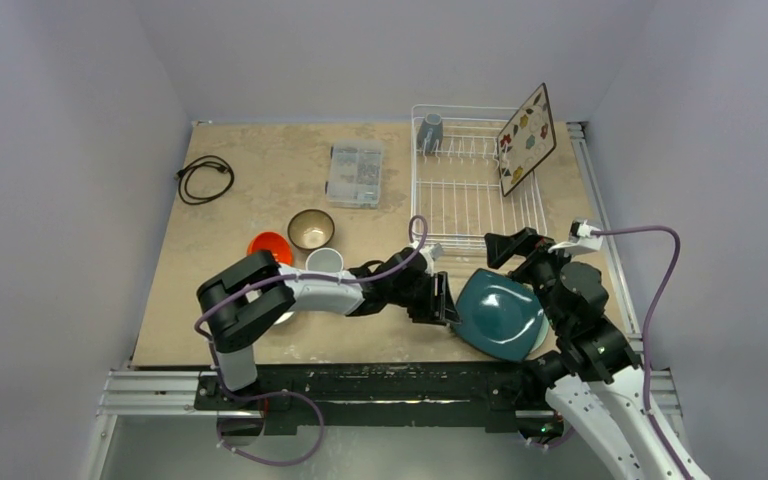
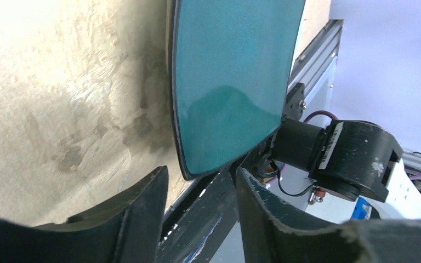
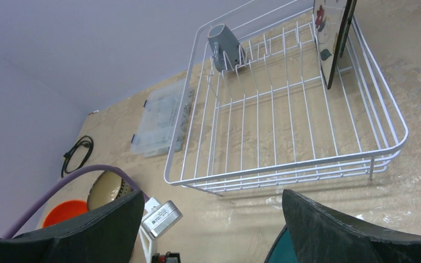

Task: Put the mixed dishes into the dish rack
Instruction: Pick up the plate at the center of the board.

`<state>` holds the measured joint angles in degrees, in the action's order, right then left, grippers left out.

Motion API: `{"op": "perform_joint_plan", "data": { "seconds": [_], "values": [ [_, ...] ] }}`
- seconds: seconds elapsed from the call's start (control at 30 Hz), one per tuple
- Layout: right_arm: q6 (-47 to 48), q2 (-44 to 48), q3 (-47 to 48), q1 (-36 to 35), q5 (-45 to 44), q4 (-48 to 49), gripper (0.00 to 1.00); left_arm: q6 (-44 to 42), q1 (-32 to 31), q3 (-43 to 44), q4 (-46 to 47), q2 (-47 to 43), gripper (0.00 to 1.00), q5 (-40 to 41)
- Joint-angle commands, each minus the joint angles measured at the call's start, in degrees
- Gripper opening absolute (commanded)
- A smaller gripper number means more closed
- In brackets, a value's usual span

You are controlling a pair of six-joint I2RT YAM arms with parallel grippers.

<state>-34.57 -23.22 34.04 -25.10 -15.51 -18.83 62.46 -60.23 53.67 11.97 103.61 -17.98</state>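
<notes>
The square dark teal plate [image 1: 500, 312] lies near the table's front right. My left gripper [image 1: 447, 300] is open at the plate's left edge. In the left wrist view the plate's edge [image 2: 230, 82] stands just beyond the gap of the open left gripper [image 2: 200, 181], not clamped. My right gripper [image 1: 515, 248] is open and empty over the plate's far edge. The right wrist view shows the right gripper [image 3: 214, 203] spread, facing the dish rack [image 3: 285, 126]. The rack [image 1: 475, 185] holds the grey-blue mug [image 1: 430, 132] and the upright cream floral plate [image 1: 527, 138].
The orange bowl [image 1: 270, 245], brown bowl [image 1: 311, 229] and white bowl [image 1: 325, 261] sit left of centre, beside the left arm. The clear compartment box [image 1: 355, 174] is left of the rack. A black cable [image 1: 205, 178] lies at the far left.
</notes>
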Motion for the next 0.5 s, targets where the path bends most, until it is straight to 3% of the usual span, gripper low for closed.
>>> {"op": "perform_joint_plan", "data": {
  "seconds": [0.0, 0.3, 0.47],
  "values": [
    [-0.9, -0.5, 0.1, -0.1, 0.3, 3.0, 0.98, 1.3, 0.9, 0.5, 6.8, 1.2, 0.51, -2.6],
    [-0.4, -1.5, 1.2, -0.1, 0.3, 2.7, 0.98, 3.7, 0.9, 2.7, 10.3, 6.8, 0.61, -5.3],
    [-0.6, -1.7, 1.1, -0.1, 0.9, 3.0, 0.98, 9.6, 0.3, 2.8, 19.4, 12.1, 0.5, -8.0]
  ]
}}
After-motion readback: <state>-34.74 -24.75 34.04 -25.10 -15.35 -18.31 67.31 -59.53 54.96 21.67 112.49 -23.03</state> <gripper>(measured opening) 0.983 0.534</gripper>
